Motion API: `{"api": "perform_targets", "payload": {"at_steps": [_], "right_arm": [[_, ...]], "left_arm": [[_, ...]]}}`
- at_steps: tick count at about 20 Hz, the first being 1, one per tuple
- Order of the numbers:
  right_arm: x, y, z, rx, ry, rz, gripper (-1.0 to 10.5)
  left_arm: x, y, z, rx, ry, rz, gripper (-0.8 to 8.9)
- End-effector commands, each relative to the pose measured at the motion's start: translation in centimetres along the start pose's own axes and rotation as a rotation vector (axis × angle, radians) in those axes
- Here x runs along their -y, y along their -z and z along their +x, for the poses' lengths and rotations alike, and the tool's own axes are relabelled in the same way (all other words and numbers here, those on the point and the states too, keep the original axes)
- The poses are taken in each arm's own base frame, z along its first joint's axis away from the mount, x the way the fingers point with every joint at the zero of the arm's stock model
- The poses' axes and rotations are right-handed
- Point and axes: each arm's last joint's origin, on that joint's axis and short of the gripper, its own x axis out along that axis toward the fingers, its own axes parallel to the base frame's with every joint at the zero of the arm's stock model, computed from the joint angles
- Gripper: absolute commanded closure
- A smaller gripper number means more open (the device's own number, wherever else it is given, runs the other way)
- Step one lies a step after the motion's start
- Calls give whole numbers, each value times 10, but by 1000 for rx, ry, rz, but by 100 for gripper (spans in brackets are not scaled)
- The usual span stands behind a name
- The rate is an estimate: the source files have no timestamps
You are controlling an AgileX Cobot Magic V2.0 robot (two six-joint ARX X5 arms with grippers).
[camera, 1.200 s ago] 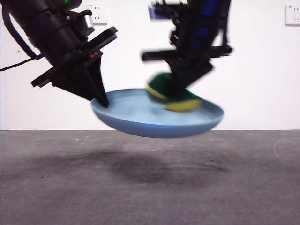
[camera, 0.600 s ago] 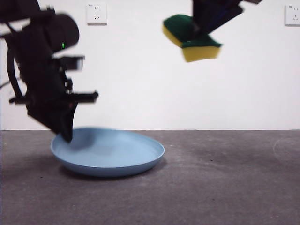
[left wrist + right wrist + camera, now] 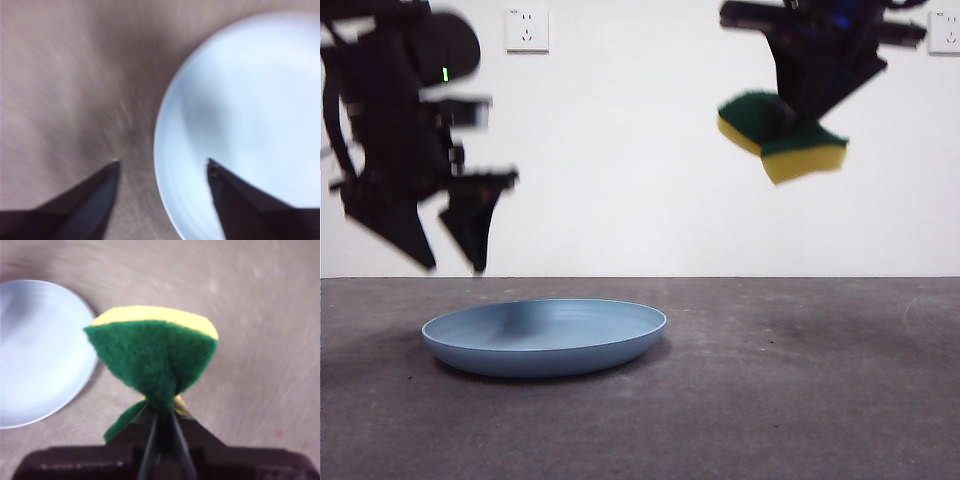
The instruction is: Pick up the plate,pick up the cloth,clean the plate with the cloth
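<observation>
The light blue plate (image 3: 545, 336) lies flat on the grey table, left of centre, free of both grippers; it also shows as the plate (image 3: 250, 125) in the left wrist view and the plate (image 3: 35, 355) in the right wrist view. My left gripper (image 3: 452, 262) hangs open just above the plate's left rim, its jaws (image 3: 162, 167) spread with nothing between them. High at the right, my right gripper (image 3: 800, 125) is shut on the cloth (image 3: 782, 140), a yellow and green sponge (image 3: 152, 357) pinched and folded in mid-air.
White wall sockets (image 3: 526, 30) sit on the back wall. Bare grey table (image 3: 800, 380) stretches to the right of the plate.
The left gripper has let go of the plate and risen, jaws open; the plate now rests flat. The right gripper with the sponge has moved right and a little lower.
</observation>
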Motion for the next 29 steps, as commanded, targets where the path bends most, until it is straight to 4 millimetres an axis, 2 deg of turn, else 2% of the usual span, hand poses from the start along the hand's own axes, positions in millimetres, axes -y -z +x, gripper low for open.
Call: {"api": "perform_targets", "payload": {"at_steps": [1,5,7,9,11,14,15,23,26,29], "right_arm": [[8,5,31,-99,-66,75,963],[11,18,86,-258,-70,115,962],[8,27,112,-328,-64,112,908],[6,36,130,-387,-60,106,829],[4,42,141,-425,-54,109,658],[4,42,141,-422,-55,109,340],[4,41,140,-421,-54,108,315],[7,40,139,-416,-48,112,320],[8,35,130,-386,-48,116,320],[11,27,113,-326,-47,122,321]], "left_arm": [[2,-7,-35,81,15,14,495],[7,-3,-95,220,99,5,495],[8,4,-122,266,151,0,495],[9,11,-143,307,176,5,496],[8,16,-157,333,180,6,499],[6,21,-161,323,173,5,499],[6,22,-161,312,171,6,499],[6,22,-161,307,170,5,499],[6,22,-161,308,168,5,499],[6,22,-161,308,161,4,499]]}}
